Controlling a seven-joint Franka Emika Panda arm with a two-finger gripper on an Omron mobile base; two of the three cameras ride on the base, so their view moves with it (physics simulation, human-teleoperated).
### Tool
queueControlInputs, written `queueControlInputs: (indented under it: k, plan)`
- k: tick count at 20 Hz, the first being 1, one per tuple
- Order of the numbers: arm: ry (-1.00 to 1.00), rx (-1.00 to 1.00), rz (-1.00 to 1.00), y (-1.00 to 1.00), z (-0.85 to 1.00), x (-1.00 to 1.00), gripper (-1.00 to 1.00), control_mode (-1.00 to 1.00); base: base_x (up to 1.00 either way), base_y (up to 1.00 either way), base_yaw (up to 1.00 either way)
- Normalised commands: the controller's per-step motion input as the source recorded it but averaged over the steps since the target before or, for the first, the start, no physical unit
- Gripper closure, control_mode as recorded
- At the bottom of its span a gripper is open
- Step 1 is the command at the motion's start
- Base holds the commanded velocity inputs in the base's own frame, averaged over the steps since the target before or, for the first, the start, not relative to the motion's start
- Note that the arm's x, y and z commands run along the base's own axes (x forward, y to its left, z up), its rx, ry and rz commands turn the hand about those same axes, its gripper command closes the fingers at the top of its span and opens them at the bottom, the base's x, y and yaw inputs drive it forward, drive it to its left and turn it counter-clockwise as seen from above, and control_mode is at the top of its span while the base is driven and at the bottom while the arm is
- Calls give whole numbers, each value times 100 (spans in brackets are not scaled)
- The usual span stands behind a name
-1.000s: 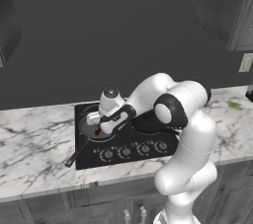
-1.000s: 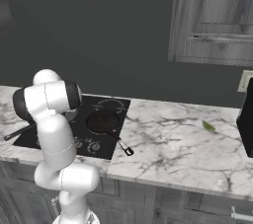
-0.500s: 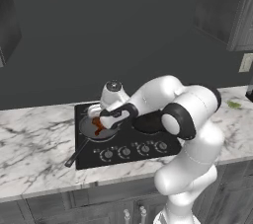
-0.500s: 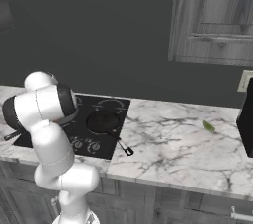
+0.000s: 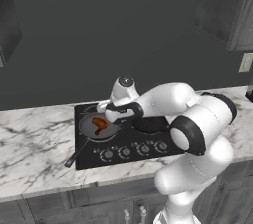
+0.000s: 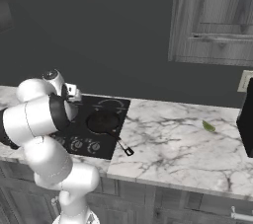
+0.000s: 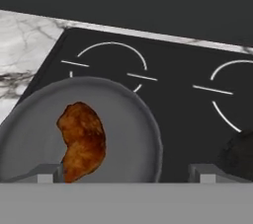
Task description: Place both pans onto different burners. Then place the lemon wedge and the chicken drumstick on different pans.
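On the black cooktop (image 5: 148, 146), the grey pan (image 7: 133, 134) at front left holds the glossy, likely slippery drumstick (image 7: 81, 140). The gripper (image 7: 123, 171) hovers above, jaws wide, empty. Far right on the counter, the light lemon wedge (image 6: 208, 126) wants a gentle pinch across its sides.

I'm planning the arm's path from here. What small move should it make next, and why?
Probably lift the open claw clear of the grey pan. The chicken drumstick already lies in that pan, free of the fingers, while the lemon wedge sits far off on the marble counter, with the black pan empty.
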Motion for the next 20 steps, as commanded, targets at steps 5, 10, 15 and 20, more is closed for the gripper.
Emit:
queueControlInputs:
  k: [5,10,15,20]
  plan:
    - [-3,0,7,-42,13,-14,-100,-100,0,0,0]
    - [-1,0,5,-46,1,-12,-100,-100,0,0,0]
    - [0,0,3,-47,0,-8,-100,-100,0,0,0]
    - [0,-2,1,-42,0,-2,-100,-100,0,0,0]
